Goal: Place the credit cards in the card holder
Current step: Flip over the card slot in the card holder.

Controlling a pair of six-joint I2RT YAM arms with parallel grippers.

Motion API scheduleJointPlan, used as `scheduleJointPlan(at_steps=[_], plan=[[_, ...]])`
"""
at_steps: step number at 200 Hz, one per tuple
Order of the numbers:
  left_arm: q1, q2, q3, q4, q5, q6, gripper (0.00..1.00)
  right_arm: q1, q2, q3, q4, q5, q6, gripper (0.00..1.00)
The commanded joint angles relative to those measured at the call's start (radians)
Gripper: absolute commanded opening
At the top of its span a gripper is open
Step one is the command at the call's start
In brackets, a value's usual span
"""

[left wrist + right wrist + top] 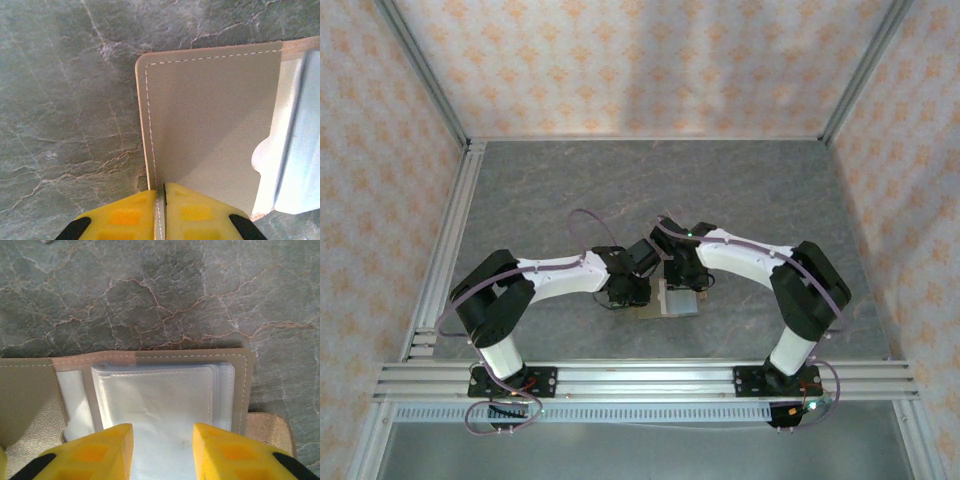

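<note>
- The left gripper (161,195) was clenched on the stitched left edge of the card holder (210,115), which lay opened flat on the table (60,100) between both arms.
- The right gripper (162,435) hung released, jaws apart over the holder's clear sleeves (160,390).
- Past the holder's far edge, grey tabletop stretched to the patterned walls (620,60).

card holder (210,115): matt tan leather | sleeves (155,395): glossy clear plastic

left arm (545,278), right arm (745,252): white shells, black joints, black bases | purple cables (582,213): thin loops along both | green LED (690,234): on right arm | left gripper (161,195), right gripper (162,435): yellow fingers, black corners, square recesses
</note>
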Motion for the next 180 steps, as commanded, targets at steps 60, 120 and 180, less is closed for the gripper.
scheduleJointPlan(at_steps=[60,120,180], plan=[[-0.007,-0.013,-0.016,-0.003,-0.015,0.005,0.13,-0.002,0.02,-0.133,0.076,0.025,0.02,0.36],[-0.007,-0.016,-0.039,0.013,-0.013,-0.005,0.13,0.006,-0.019,-0.184,0.122,0.008,0.046,0.23],[-0.015,-0.012,-0.042,0.023,-0.014,-0.017,0.13,0.006,-0.065,-0.14,0.091,0.009,0.047,0.03]])
